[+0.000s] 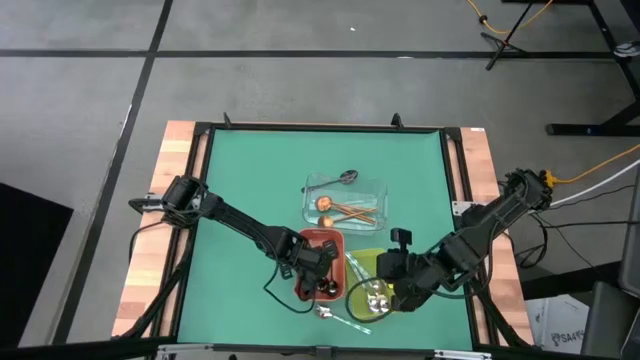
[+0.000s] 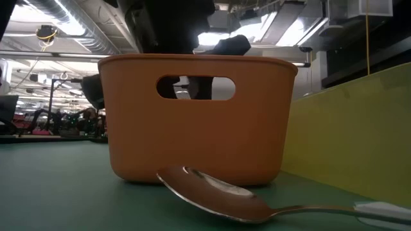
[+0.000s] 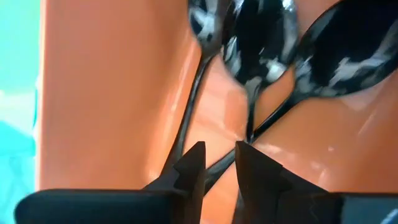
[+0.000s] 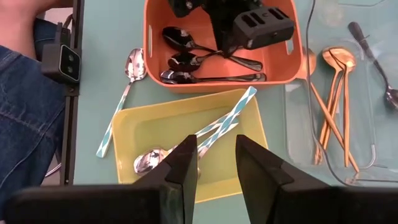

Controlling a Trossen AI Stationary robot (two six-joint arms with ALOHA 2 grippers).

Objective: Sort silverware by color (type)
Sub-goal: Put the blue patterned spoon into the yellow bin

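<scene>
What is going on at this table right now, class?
A two-armed robot is sorting cutlery by finish. The left pincer is down inside the red tray, just above the black spoons, gripping nothing. The right pincer hovers over the yellow tray, which holds silver spoons. Copper spoons lie in the clear tray. One silver spoon is on the mat.

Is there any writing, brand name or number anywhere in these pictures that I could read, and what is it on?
No text can be read with certainty.
Cardboard box beside the table, at the lower right of the high view: dark print, too small and blurred to read.
Red tray, yellow tray, clear tray, spoons: no markings visible.
</scene>
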